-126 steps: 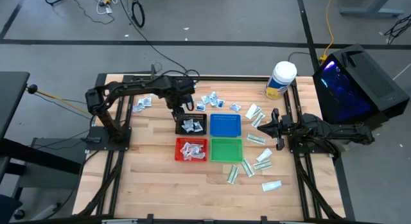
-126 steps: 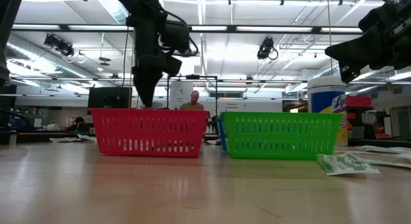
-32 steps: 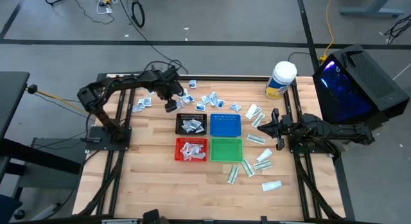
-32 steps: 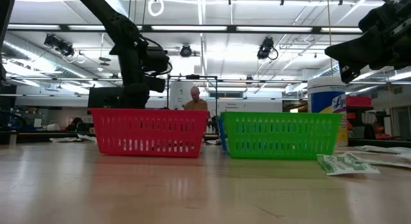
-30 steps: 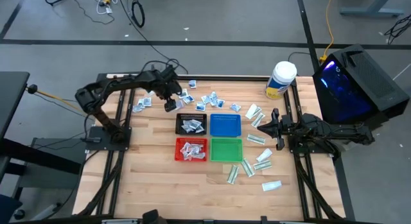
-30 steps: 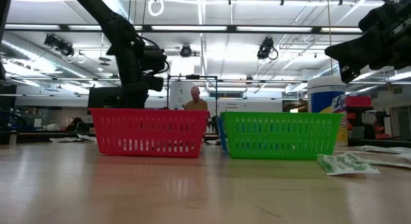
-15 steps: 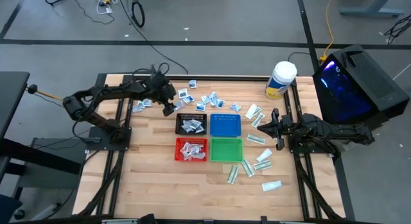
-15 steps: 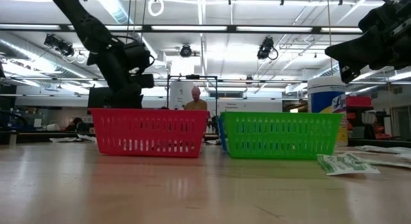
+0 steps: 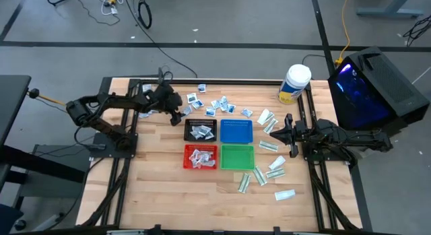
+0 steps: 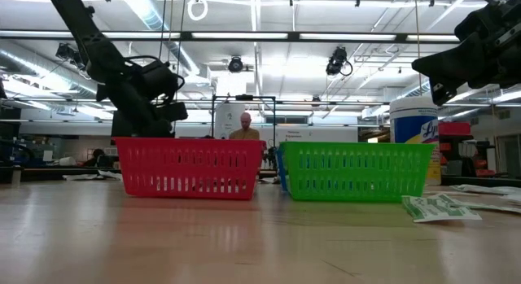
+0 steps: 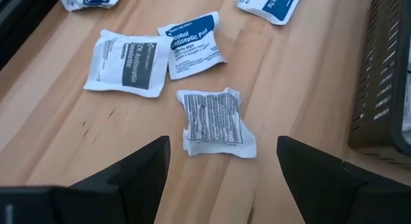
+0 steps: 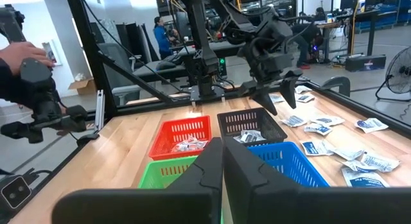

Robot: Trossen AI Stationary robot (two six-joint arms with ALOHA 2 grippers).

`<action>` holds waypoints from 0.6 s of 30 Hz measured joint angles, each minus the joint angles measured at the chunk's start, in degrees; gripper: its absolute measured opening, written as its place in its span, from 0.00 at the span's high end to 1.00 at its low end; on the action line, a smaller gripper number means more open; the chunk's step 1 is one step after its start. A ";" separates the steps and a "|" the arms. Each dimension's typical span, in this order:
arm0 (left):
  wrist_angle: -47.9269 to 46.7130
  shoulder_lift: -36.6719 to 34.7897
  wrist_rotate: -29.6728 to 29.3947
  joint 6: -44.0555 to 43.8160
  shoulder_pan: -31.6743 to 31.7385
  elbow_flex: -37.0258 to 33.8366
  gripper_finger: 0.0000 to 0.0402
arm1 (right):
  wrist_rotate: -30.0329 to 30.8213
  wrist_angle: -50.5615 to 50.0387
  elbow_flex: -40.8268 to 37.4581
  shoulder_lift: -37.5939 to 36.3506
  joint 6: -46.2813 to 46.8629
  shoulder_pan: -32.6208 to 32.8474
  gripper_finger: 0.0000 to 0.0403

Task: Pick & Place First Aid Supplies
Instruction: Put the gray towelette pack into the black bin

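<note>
Target packet (image 11: 216, 122): squarish white pad, barcode side up, flat on the wood surface (image 9: 161, 188), centred between the left tool's (image 11: 221, 169) fingers (image 11: 131, 169), not touched. 2 more squarish packets (image 11: 156, 59) lie side by side just past it, one overlapping the other at the edge.

Left tool (image 9: 177, 115): wide, holding nothing, low over the surface at about 10 o'clock of the black tray (image 9: 201, 130), just beside its corner.

More squarish packets scattered at 12 o'clock of the black and blue tray (image 9: 236, 130); some already in the black and red tray (image 9: 201, 156). Green tray (image 9: 236, 156) sits beside the red one. Long white-and-green packets (image 9: 269, 146) spread at 3 to 5 o'clock of the trays.

Right tool (image 9: 279, 128): shut, empty, parked at the surface's 3 o'clock edge. White jar (image 9: 294, 84) at 1 o'clock.
</note>
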 joint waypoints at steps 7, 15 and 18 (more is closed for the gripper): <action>2.12 0.00 -0.95 -0.41 0.00 -0.97 0.26 | 0.01 0.00 0.00 0.00 0.00 -0.01 0.96; 2.31 0.00 -0.89 -0.40 0.00 -0.97 0.10 | 0.01 0.00 0.00 0.00 -0.01 -0.01 0.96; 2.31 0.00 -0.89 -0.40 -0.01 -0.97 0.03 | 0.00 0.00 0.00 0.00 -0.01 -0.01 0.96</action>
